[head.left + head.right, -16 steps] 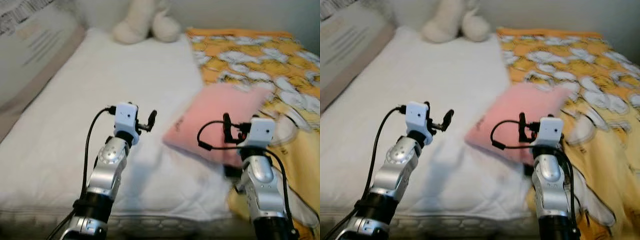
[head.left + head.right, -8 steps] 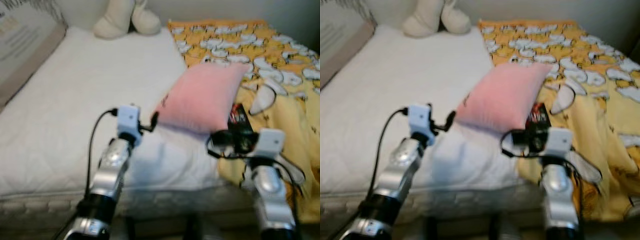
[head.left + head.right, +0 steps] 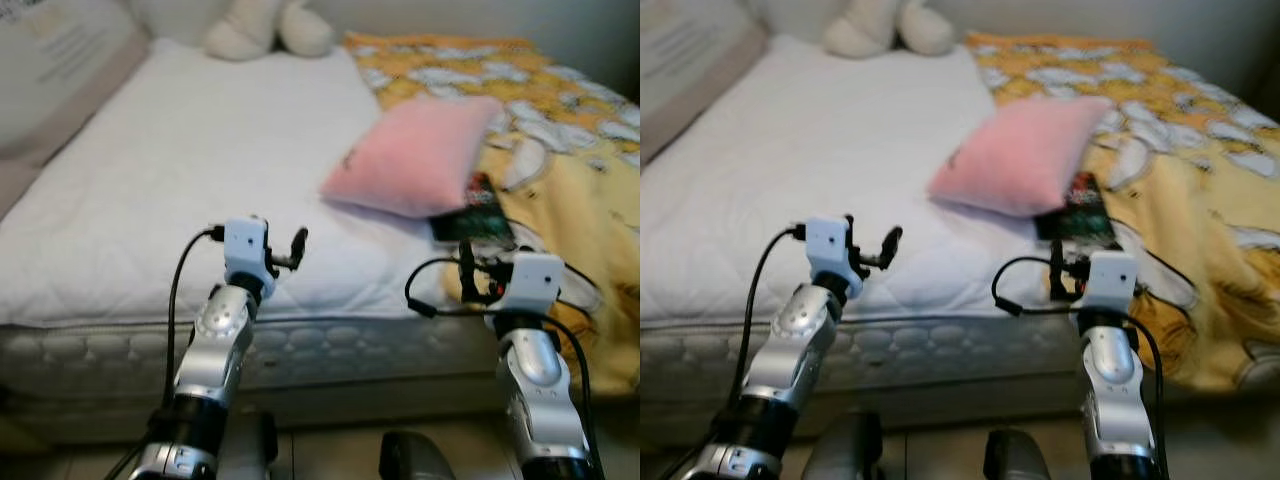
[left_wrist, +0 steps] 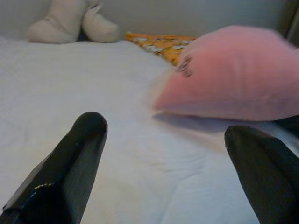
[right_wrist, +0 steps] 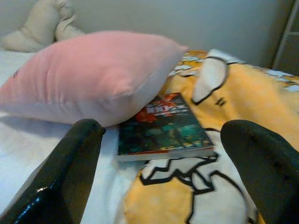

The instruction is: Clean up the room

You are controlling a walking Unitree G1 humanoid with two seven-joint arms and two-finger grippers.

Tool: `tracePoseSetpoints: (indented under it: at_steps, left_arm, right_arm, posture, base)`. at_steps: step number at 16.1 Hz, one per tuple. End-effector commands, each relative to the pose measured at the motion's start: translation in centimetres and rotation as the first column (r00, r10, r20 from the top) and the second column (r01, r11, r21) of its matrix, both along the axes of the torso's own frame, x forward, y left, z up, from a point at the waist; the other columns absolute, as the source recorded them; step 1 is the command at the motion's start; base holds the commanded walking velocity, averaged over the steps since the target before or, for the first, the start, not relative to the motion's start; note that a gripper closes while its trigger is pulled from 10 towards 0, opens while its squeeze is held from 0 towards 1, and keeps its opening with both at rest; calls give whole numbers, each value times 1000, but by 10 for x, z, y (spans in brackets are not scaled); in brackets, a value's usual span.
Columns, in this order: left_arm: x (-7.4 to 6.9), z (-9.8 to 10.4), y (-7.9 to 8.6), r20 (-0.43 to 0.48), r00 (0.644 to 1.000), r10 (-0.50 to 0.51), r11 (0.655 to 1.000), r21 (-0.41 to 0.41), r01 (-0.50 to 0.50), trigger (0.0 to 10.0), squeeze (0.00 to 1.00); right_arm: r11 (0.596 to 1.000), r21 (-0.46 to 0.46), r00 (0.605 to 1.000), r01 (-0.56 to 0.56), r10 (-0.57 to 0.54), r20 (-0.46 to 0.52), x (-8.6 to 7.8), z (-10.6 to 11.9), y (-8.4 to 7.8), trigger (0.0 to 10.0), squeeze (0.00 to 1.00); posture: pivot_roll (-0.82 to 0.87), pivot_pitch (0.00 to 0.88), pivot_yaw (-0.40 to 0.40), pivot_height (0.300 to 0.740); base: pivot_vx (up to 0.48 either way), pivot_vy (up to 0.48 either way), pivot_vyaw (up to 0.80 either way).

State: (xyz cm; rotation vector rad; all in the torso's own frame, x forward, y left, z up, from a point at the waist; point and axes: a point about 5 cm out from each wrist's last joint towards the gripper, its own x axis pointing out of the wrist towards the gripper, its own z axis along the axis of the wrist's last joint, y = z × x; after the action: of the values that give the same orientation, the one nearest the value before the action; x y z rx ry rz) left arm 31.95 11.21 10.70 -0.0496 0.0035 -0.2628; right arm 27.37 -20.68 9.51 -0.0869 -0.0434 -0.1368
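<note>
I see the bed [image 3: 180, 180] across most of the upper frame in the head views, its white quilted mattress running from the left edge toward the centre, with the padded front edge crossing the middle of the picture. An orange and yellow patterned blanket [image 3: 590, 200] covers the right side, from the upper centre down to the right edge, and drapes over the front of the bed.

A pink pillow [image 3: 415, 155] lies right of centre in the upper half, resting on the mattress where the white cover meets the blanket. A cream soft toy [image 3: 265, 28] sits at the top of the frame, left of centre, against the wall.

A dark-covered book [image 5: 161, 126] lies flat on the blanket, its far end tucked under the near corner of the pillow; in the head views it sits just below and right of the pillow.

My left gripper [image 4: 161, 186] hovers in front of the bed's near edge, lower left of centre, fingers spread wide and holding nothing. My right gripper [image 5: 163, 186] hangs at lower right, also splayed and empty, pointed at the book, well short of touching it.
</note>
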Motion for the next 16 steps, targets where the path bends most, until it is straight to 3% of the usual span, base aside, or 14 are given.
tracePoseSetpoints:
  at_steps: [1,4,13,16]
  left_arm:
    - [3,7,-4,28,1000,-13,1000,-3,14,10000,0]
    - [6,9,-5,38,999,-18,1000,5,18,10000,0]
    - [11,12,-7,46,999,-8,1000,4,8,10000,0]
    - [12,14,-10,58,998,-25,1000,6,24,10000,0]
  right_arm:
    - [1000,13,1000,-7,6,29,3,7,0,10000,0]
    - [1000,12,999,7,-8,49,5,11,-2,10000,0]
    - [999,-19,999,30,-29,33,10,10,-7,10000,0]
    - [1000,-21,999,12,-11,33,10,9,-3,10000,0]
  posture:
    - [-115,0,0,714]
    - [-121,0,8,740]
    - [-124,0,7,740]
    - [-130,0,12,740]
  base:
    - [0,0,0]
    - [0,0,0]
    - [0,0,0]
    - [419,0,0]
